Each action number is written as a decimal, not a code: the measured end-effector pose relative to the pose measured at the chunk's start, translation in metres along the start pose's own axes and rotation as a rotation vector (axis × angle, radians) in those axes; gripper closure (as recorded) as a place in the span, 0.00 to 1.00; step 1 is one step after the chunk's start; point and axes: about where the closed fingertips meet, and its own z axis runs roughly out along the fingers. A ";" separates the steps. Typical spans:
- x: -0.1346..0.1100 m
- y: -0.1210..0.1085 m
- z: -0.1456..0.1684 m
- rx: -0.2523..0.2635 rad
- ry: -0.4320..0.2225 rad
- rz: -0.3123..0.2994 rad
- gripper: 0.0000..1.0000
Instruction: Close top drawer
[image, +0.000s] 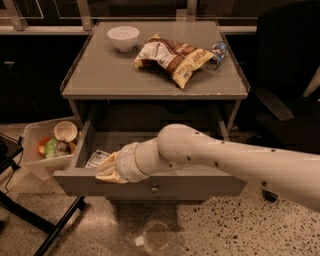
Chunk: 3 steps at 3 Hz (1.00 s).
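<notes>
The top drawer (200, 186) of the grey cabinet stands pulled far out. Its flat grey front panel has a small round metal knob (154, 189) at centre. My white arm reaches in from the right across the drawer. My gripper (107, 170) sits at the drawer's front left, just above the front panel's top edge. A small packet (96, 158) lies in the drawer's left front corner, right beside the gripper. The lower drawers are hidden under the open drawer.
On the cabinet top (110, 75) lie a white bowl (123, 37), a chip bag (172, 57) and a small bottle (216, 51). A clear bin (42, 162) with a cup and food stands on the floor at left. A black chair (290, 100) stands at right.
</notes>
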 end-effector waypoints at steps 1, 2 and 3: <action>0.009 0.012 0.026 -0.120 0.090 -0.002 1.00; 0.019 0.017 0.041 -0.187 0.186 0.005 1.00; 0.030 0.013 0.044 -0.219 0.287 0.026 1.00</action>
